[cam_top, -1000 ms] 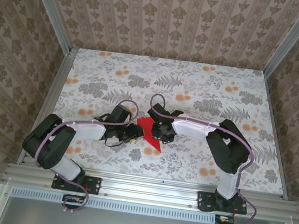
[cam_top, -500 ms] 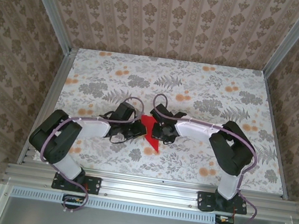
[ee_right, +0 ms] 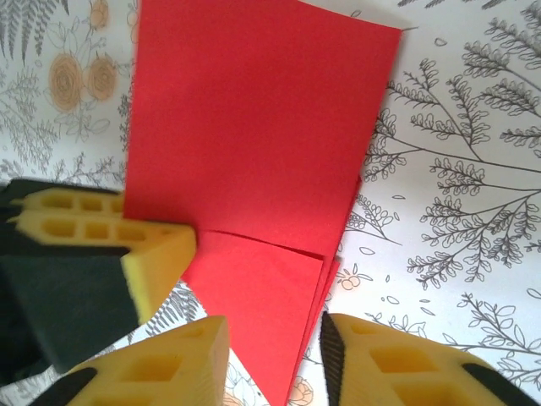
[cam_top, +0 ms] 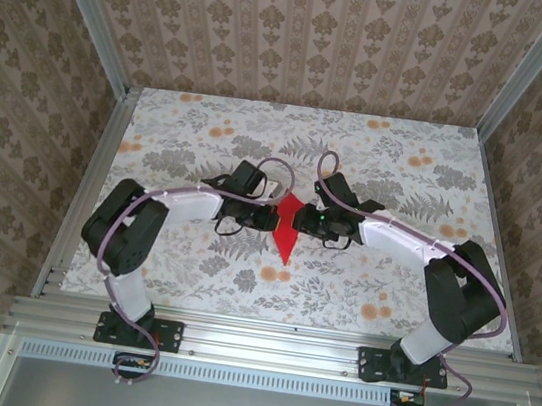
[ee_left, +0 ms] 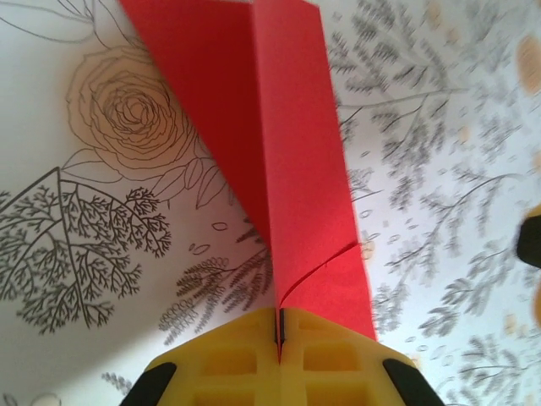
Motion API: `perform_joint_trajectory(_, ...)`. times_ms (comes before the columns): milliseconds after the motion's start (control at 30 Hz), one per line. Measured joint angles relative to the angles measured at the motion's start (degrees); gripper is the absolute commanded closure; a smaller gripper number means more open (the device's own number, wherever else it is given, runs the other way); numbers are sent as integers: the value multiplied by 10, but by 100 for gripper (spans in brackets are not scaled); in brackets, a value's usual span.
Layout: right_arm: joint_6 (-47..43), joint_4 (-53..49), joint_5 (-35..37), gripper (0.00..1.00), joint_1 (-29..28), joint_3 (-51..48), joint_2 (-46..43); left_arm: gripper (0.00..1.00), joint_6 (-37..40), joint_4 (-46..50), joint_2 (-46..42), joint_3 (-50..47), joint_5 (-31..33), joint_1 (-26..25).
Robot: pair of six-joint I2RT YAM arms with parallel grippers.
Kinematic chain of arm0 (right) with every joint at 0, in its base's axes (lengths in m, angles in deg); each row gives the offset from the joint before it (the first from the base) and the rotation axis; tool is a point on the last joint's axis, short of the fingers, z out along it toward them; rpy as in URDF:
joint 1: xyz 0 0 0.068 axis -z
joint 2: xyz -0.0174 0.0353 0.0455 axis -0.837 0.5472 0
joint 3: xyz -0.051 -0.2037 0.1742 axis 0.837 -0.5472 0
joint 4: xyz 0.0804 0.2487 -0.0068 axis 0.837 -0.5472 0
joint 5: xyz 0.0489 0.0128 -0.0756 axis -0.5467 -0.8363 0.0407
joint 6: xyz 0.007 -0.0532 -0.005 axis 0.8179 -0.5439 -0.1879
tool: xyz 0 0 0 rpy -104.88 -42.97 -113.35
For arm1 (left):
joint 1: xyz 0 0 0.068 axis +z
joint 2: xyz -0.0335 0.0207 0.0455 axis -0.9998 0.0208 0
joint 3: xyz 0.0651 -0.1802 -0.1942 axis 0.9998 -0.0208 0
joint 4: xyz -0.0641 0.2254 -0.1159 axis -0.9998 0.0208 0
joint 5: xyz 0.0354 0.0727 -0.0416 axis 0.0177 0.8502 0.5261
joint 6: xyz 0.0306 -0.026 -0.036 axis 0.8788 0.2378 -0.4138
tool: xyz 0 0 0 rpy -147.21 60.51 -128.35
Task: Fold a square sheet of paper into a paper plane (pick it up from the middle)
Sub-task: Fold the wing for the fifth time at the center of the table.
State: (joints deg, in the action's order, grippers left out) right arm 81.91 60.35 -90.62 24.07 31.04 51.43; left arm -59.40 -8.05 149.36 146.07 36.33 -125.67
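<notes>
The red sheet of paper (cam_top: pixel 288 228) is folded into a pointed shape with creases, and its tip points toward the near edge. It sits between my two grippers near the table's middle. My left gripper (cam_top: pixel 271 219) is shut on the paper's folded edge (ee_left: pixel 287 169), and its yellow fingers (ee_left: pixel 245 355) are pressed together (ee_left: pixel 280 326). My right gripper (cam_top: pixel 306 223) stands open at the opposite side. A layered flap of the paper (ee_right: pixel 254 127) lies between its parted yellow fingers (ee_right: pixel 270 331). One left finger (ee_right: pixel 152 254) shows in the right wrist view, touching the paper's side.
The floral tabletop (cam_top: pixel 378 158) stretches around the paper on all sides. Aluminium rails (cam_top: pixel 108 140) and wallpapered walls (cam_top: pixel 306 26) bound it at the left, right and back. Purple cables (cam_top: pixel 274 168) loop above both wrists.
Both arms have reached farther from their bases, carrying the paper up the table and a little right. The left gripper has closed on the paper. The paper now looks narrower, tip toward the near edge.
</notes>
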Motion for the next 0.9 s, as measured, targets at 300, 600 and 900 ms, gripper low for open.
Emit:
perform_joint_trajectory(300, -36, 29, -71, 82, 21, 3, 83, 97, 87, 44, 33, 52, -14, 6)
perform_joint_trajectory(600, -42, 46, -104, 82, 23, 8, 110, 96, 111, 49, 46, 66, -23, 6)
perform_joint_trajectory(900, -23, 74, -104, 83, 31, 4, 128, 76, 82, 26, 50, 65, -46, 6)
